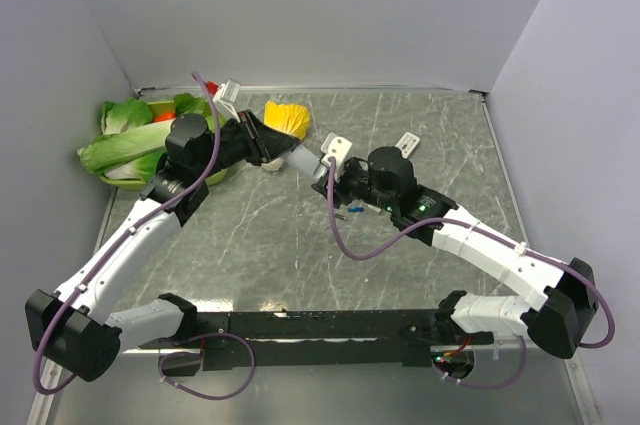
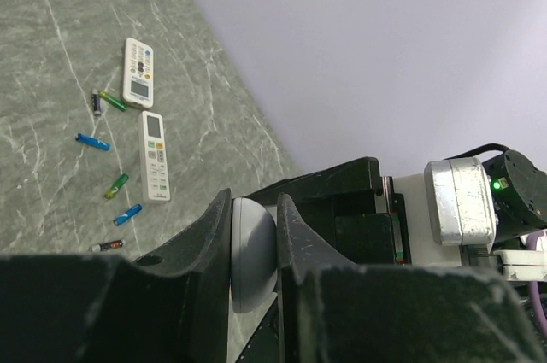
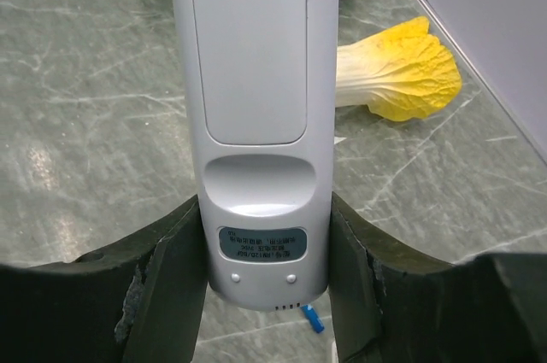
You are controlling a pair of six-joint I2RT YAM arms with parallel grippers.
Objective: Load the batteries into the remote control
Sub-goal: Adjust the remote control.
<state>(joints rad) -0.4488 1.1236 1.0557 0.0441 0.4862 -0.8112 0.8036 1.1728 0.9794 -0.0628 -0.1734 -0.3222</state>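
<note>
A light grey remote control [image 1: 300,159] hangs above the table between my two grippers. My left gripper [image 1: 272,152] is shut on its rounded end [image 2: 252,252]. My right gripper [image 1: 325,170] is shut on its other end, the back facing the right wrist camera [image 3: 256,166] with the battery cover [image 3: 248,47] closed. Several small batteries lie on the table in the left wrist view: blue [image 2: 92,142], green [image 2: 112,101], green [image 2: 117,184], blue [image 2: 128,213], a dark one and a dark reddish one [image 2: 107,246]. One blue battery [image 3: 313,319] shows under the held remote.
Two more white remotes [image 2: 138,71] [image 2: 155,155] lie button side up among the batteries; one shows in the top view [image 1: 407,143]. A yellow cabbage toy [image 1: 287,118] and green leafy vegetables in a bowl [image 1: 130,140] sit at the back left. Grey walls enclose the table.
</note>
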